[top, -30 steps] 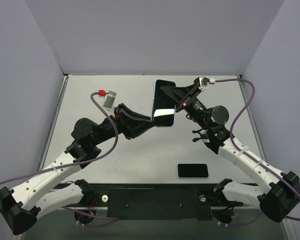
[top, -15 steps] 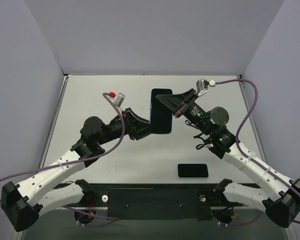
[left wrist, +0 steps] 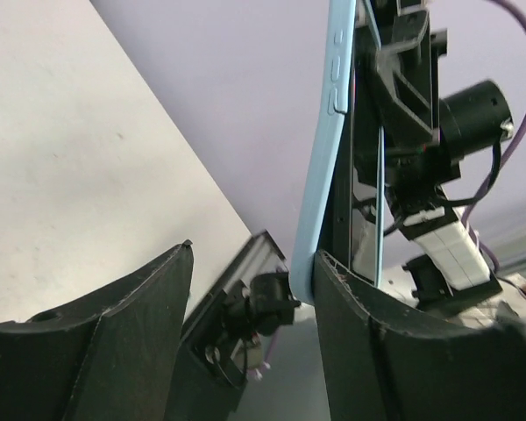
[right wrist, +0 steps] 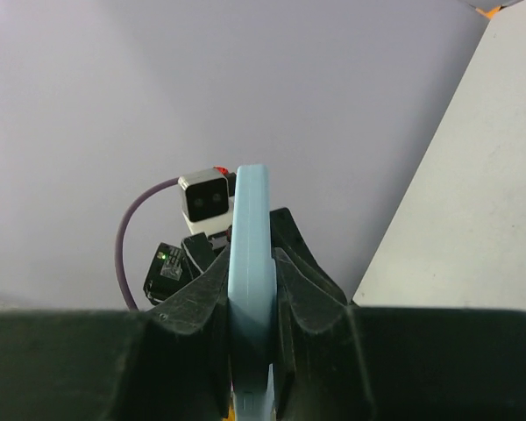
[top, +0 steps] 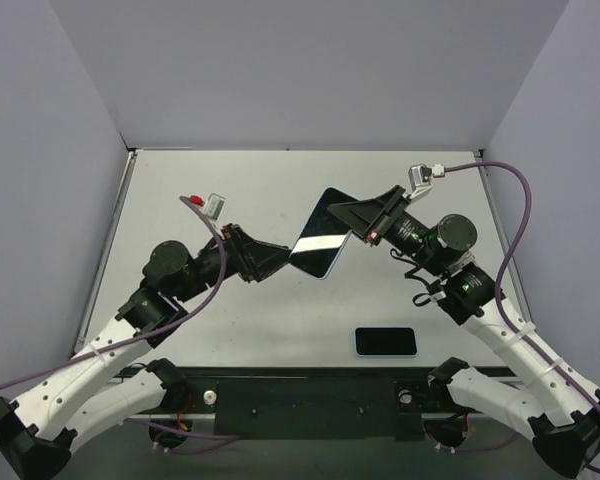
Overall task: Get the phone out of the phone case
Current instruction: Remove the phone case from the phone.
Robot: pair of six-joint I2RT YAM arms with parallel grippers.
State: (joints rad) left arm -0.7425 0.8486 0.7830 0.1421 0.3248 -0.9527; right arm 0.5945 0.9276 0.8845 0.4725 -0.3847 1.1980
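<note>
I hold the phone case (top: 314,273) up in the air, over the middle of the tabletop (top: 280,320). It is light blue. The phone (top: 322,232) sits inside it, with its dark, shiny screen facing up and tilted.

My right hand (top: 348,213) pinches the case. In my right wrist view, the two black fingers of that hand (right wrist: 250,254) press on both flat sides of the blue case (right wrist: 250,219), which stands on its thin edge between them.

My left hand (top: 270,258) is at the other end of the case, down low. Its fingers are spread wide apart. In my left wrist view, the blue side of the case (left wrist: 323,167) leans on one finger (left wrist: 377,351) of that hand (left wrist: 254,263). The other finger (left wrist: 114,351) is well apart from the case and touches nothing. I can see small side buttons on the blue edge.

Near my right arm's base, another flat dark thing with a pale blue rim (top: 386,342) lies on the tabletop. I cannot tell if it is a phone or a case.
</note>
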